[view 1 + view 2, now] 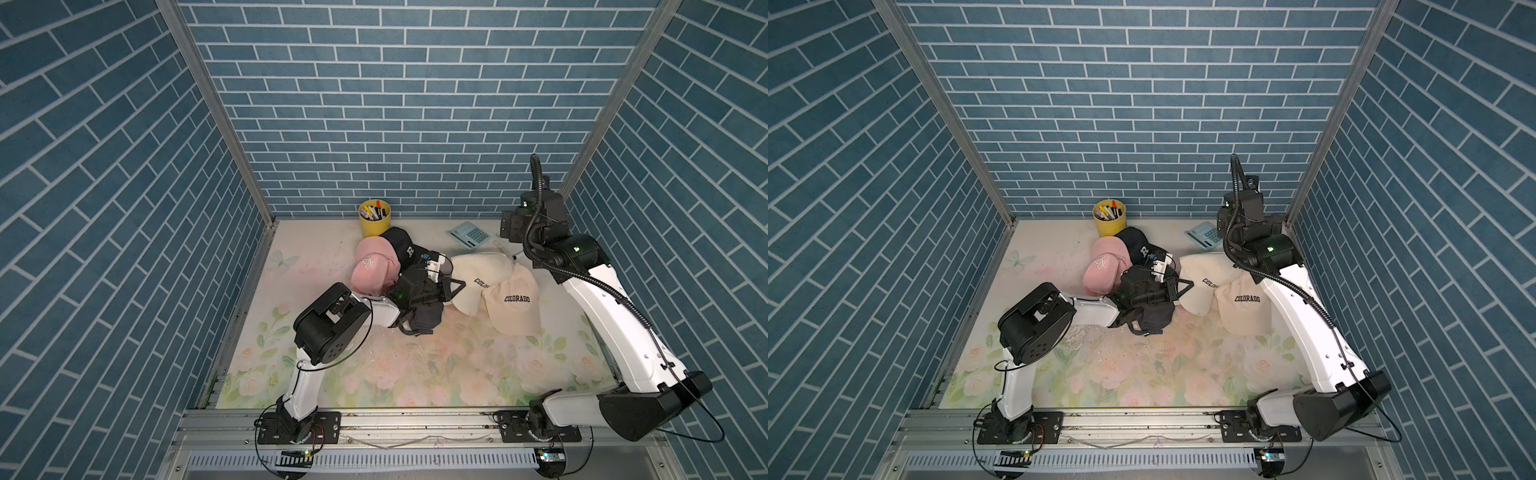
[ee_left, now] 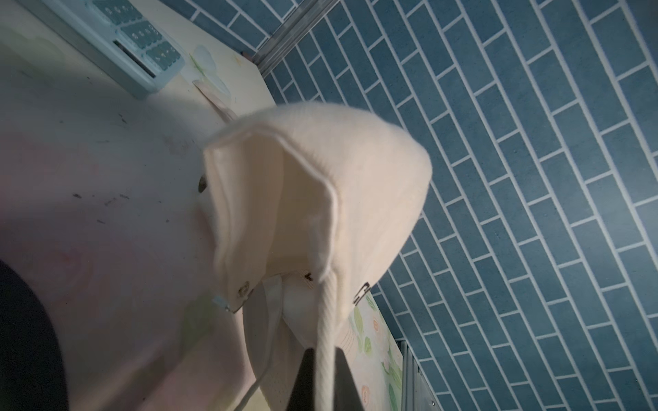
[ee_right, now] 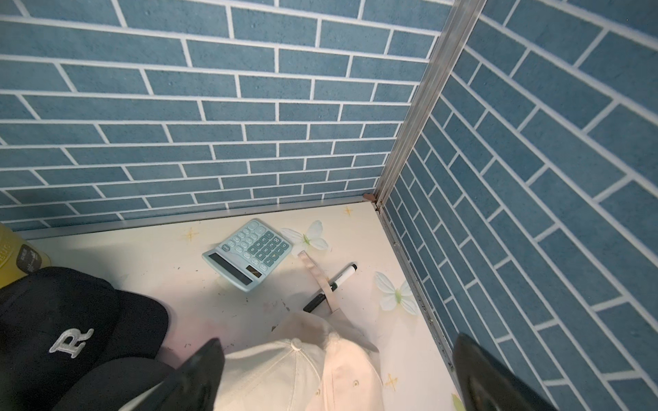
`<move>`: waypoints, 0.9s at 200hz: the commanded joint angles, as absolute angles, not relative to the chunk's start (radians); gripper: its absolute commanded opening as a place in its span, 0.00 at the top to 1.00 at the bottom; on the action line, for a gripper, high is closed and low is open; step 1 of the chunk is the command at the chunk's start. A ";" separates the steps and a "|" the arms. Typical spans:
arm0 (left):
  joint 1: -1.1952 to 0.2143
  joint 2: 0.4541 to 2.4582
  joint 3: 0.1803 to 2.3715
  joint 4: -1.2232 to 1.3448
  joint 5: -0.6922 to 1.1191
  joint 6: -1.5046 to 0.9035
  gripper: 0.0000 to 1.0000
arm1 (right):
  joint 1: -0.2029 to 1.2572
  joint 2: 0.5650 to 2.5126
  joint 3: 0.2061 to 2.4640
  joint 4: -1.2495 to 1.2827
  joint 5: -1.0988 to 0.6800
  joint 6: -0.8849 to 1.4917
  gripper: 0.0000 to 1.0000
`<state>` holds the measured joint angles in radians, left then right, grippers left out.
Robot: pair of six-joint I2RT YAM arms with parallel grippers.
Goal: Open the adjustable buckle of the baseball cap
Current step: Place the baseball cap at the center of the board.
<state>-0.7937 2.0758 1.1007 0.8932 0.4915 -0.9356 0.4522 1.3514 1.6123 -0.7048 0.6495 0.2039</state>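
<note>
The left claw [image 2: 324, 356] is clenching the strap [image 2: 325, 313] of the cream cap [image 2: 356, 185] near the middle of the bench [image 2: 106, 178]; the right claw [image 3: 338, 341] is hanging released, jaws wide, toward its far right corner.

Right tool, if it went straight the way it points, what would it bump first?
Probably the blue brick wall ahead of the open right tool; marker and calculator lie lower down. Depth is hard to judge.

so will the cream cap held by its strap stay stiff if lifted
Probably floppy: the cream cap folds and sags where the left gripper pinches its strap. Likely light too: it looks like thin cloth with one small metal buckle.
</note>
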 commanded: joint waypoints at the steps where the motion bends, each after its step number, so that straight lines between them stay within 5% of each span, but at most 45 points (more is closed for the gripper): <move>1: -0.790 2.130 1.134 1.027 0.567 -1.099 1.00 | 0.451 1.318 1.593 -0.730 0.654 0.227 0.01; 103: -0.872 2.315 1.237 1.166 0.488 -1.355 0.97 | 0.448 1.115 1.410 -0.790 0.687 0.304 0.01; 123: -0.882 2.327 1.254 1.129 0.470 -1.362 0.86 | 0.449 1.093 1.394 -0.799 0.684 0.299 0.01; 180: -0.893 2.232 1.300 0.803 0.412 -1.145 0.31 | 0.449 1.101 1.369 -0.783 0.648 0.280 0.01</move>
<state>-0.8890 2.3009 1.2560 0.9810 0.4450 -1.2919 0.4522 1.0962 1.3846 -0.7780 0.6590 0.2577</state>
